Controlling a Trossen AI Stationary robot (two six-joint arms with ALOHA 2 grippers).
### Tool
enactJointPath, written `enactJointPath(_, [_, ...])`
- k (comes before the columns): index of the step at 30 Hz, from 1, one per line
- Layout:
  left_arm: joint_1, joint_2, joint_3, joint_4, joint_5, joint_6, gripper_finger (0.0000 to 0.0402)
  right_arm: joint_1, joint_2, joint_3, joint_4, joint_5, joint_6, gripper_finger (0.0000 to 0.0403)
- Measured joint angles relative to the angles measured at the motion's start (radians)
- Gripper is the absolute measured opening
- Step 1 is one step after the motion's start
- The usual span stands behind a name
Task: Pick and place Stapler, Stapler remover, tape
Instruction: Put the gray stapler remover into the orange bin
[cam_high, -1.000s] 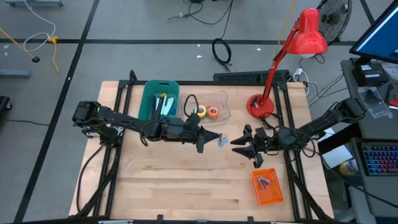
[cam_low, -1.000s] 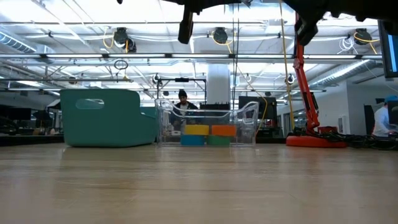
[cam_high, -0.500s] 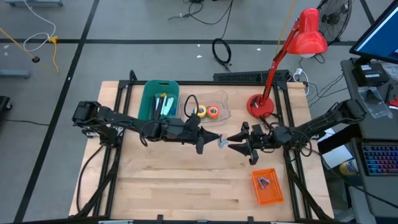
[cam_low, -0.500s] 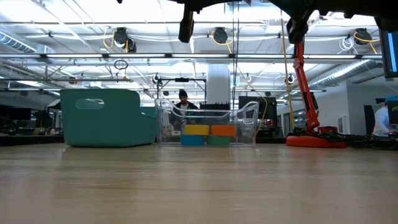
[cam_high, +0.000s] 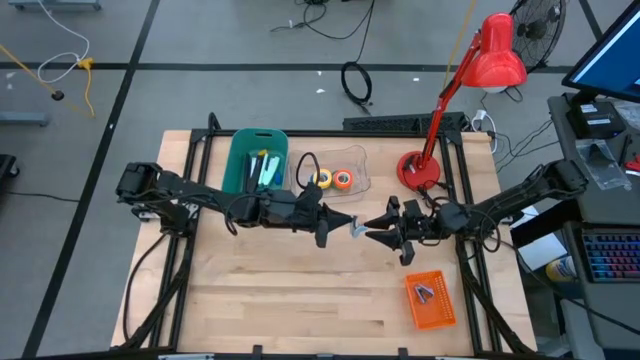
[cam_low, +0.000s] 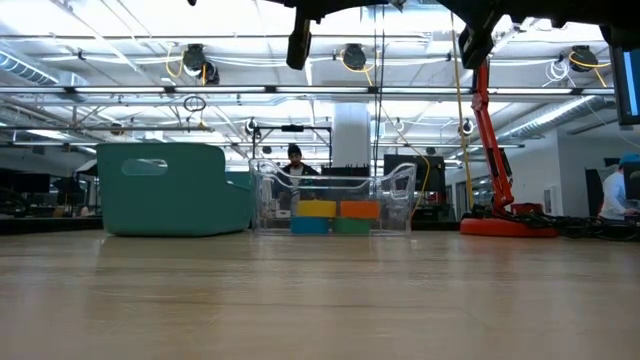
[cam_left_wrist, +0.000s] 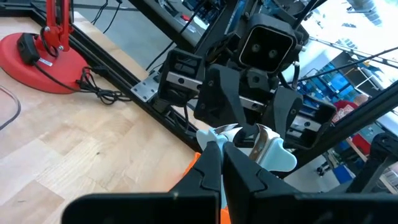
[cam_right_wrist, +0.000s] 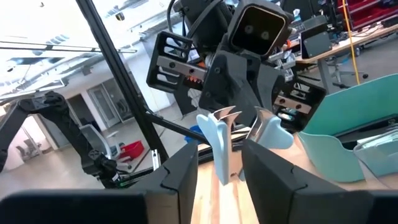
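The staple remover (cam_high: 358, 228), light blue with metal claws, hangs in mid-air over the table's middle. My left gripper (cam_high: 350, 222) is shut on it. My right gripper (cam_high: 372, 228) is open and faces the left one; in its wrist view its fingers (cam_right_wrist: 186, 168) stand on either side of the remover (cam_right_wrist: 222, 146), apart from it. The tape rolls lie in a clear tray (cam_high: 358, 168): yellow (cam_low: 316, 209), orange (cam_low: 359, 209), blue (cam_low: 310, 225) and green (cam_low: 350, 225). I cannot make out a stapler. My left gripper pinches the staple remover (cam_left_wrist: 245, 138) between its two fingers (cam_left_wrist: 208, 165), coming level from the table's left. The remover's blue grips (cam_left_wrist: 277, 157) stick out past the fingertips toward my right gripper. The remover is lifted clear of the table.
A teal bin (cam_high: 255, 158) with small items stands left of the clear tray at the far side. A red desk lamp (cam_high: 420, 170) stands far right. An orange basket (cam_high: 430, 300) with a small item sits near right. Bare wood lies below both grippers.
My right gripper has moved toward the table's left, closing on the staple remover until its open fingers flank it. My left gripper and the remover have kept still.
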Motion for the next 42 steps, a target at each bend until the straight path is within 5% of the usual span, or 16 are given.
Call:
enactJointPath(25, [0.001, 0.000, 0.000, 0.000, -0.012, 0.009, 0.0000, -0.026, 0.000, 0.000, -0.007, -0.003, 0.006, 0.0005])
enactJointPath(42, [0.005, 0.000, 0.000, 0.001, -0.006, 0.020, 0.0014, -0.026, 0.000, 0.000, -0.007, 0.000, -0.023, 0.0001])
